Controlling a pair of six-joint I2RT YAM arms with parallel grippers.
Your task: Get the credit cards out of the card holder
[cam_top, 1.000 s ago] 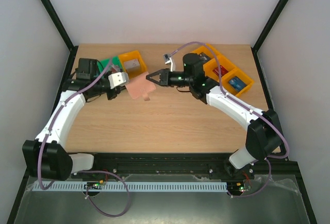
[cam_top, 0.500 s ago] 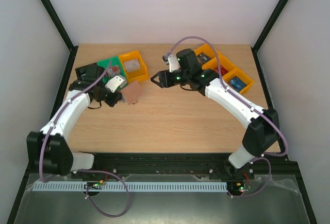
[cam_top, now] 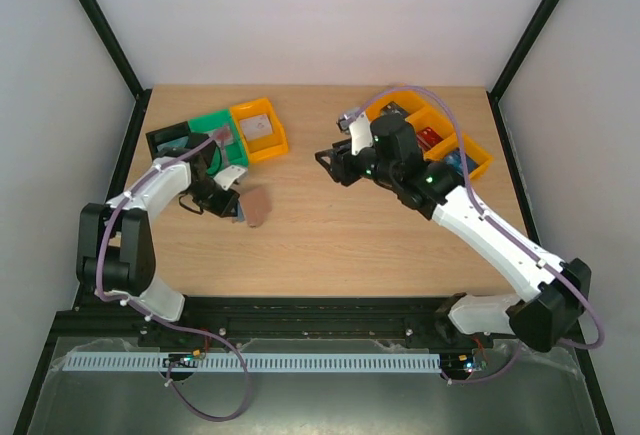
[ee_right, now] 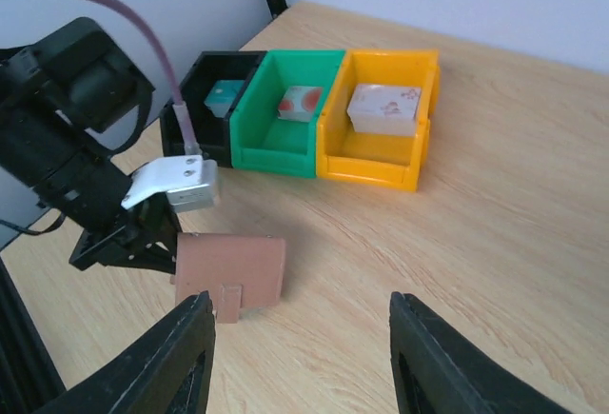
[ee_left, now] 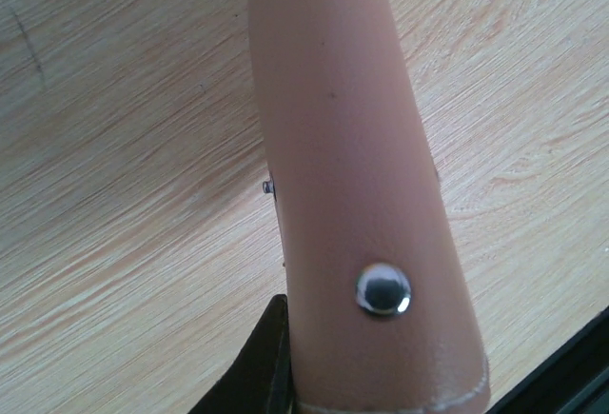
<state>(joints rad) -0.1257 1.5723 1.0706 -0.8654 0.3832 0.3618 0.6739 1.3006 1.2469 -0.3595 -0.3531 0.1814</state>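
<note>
Left gripper (cam_top: 236,211): squeezed shut on one edge of the folded card holder (ee_right: 231,273), low over the surface (cam_top: 330,245).
Right gripper (ee_right: 300,362): half open, empty, well apart from the holder.
Risk: the thin holder could slip out or stay folded.
Cards: can't tell if any are inside.

Tan-brown card holder (ee_right: 230,273), silver snap (ee_left: 383,288), pale wood-grain table (ee_right: 495,243), green bin (ee_right: 276,159) flanked by black bin (ee_right: 228,55) and orange bin (ee_right: 371,171).
</note>
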